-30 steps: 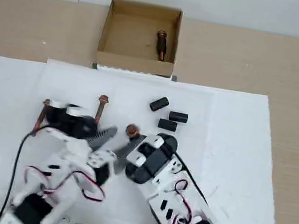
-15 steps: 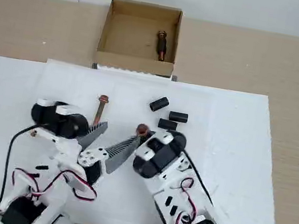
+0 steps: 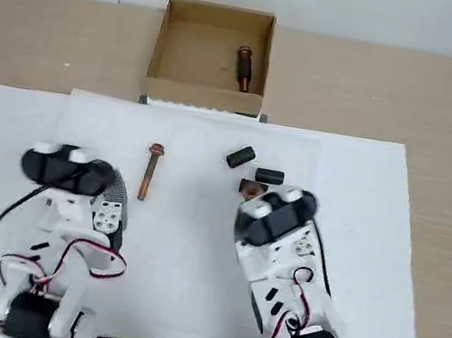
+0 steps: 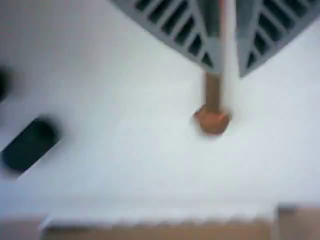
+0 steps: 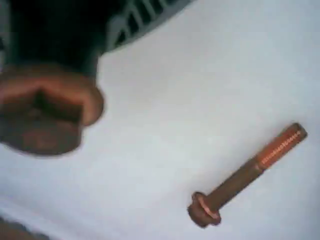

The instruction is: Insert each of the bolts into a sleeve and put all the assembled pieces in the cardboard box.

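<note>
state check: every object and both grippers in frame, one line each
Brown cardboard box, open, one assembly inside.
Copper bolt in black sleeve, assembled, lying in the box.
Loose copper bolt, lying on the white paper, no sleeve.
Second copper bolt, gripped, in a black sleeve.
Black cylindrical sleeves, loose on the paper, no bolts.
Right gripper, shut on the second copper bolt.
Left gripper, holds nothing.

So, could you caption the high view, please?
Right gripper holds a bolt by the sleeves; another bolt lies loose; one assembled piece sits boxed.
</note>
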